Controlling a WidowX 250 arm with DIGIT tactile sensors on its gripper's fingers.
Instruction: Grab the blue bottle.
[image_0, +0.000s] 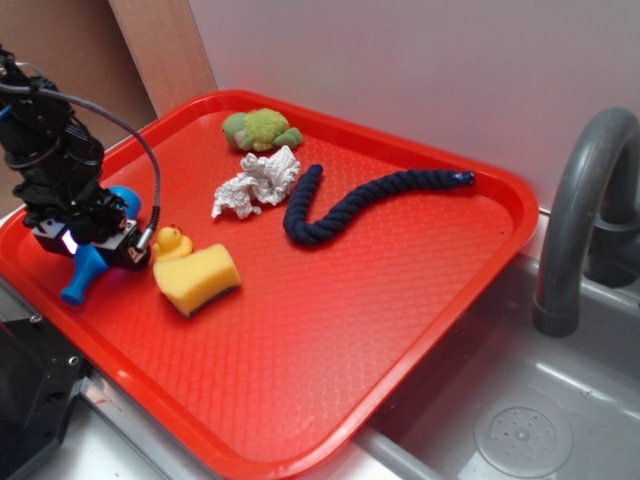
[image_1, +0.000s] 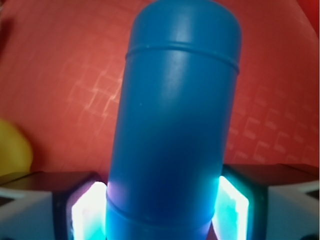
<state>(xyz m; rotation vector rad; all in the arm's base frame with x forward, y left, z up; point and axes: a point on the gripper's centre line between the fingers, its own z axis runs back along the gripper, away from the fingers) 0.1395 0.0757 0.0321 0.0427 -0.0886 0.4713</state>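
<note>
The blue bottle (image_0: 82, 274) lies on the red tray (image_0: 420, 300) near its left edge, with the narrow neck pointing to the front left. My gripper (image_0: 95, 238) is down over its body. In the wrist view the bottle (image_1: 175, 115) fills the middle of the frame. Both lit pads (image_1: 89, 212) press against its two sides, so my gripper (image_1: 162, 212) is shut on it. The bottle still rests on the tray, and its middle is hidden under the gripper in the exterior view.
A yellow sponge (image_0: 198, 279) and a small yellow duck (image_0: 170, 241) lie just right of the gripper. Further back are crumpled white paper (image_0: 256, 184), a green plush toy (image_0: 260, 129) and a dark navy rope (image_0: 350, 202). A sink (image_0: 520, 420) with a grey faucet (image_0: 575, 210) is at the right.
</note>
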